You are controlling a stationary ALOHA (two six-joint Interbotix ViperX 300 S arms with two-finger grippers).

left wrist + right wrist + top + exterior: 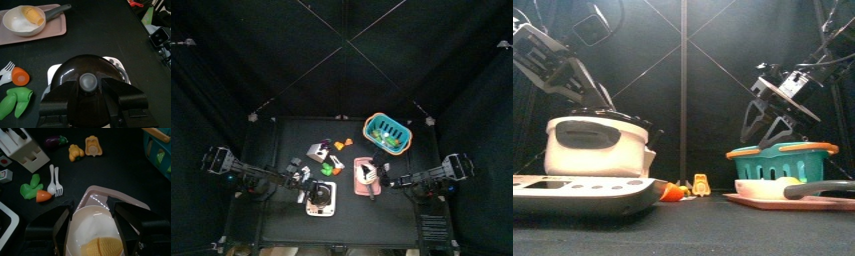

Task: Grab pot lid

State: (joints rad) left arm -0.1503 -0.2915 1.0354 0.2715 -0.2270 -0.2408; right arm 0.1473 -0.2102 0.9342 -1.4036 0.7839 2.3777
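Observation:
The pot lid point(85, 75) is a dark glass dome with a grey knob point(87, 81), sitting on a white pot point(596, 147) at the table's front left. It also shows in the top view point(321, 196). My left gripper point(88, 96) is open and hangs right over the lid, with the knob just ahead of the gap between the jaws. In the front view the left gripper point(615, 103) is just above the pot's top. My right gripper point(97, 218) is open and empty above a white saucepan point(100, 235) on a pink tray point(800, 203).
A teal basket point(783, 160) stands behind the pink tray. A white knife block point(23, 149), a fork point(55, 179), a carrot point(20, 76) and other toy vegetables lie mid-table. A flat white and black appliance point(580, 192) lies under the pot.

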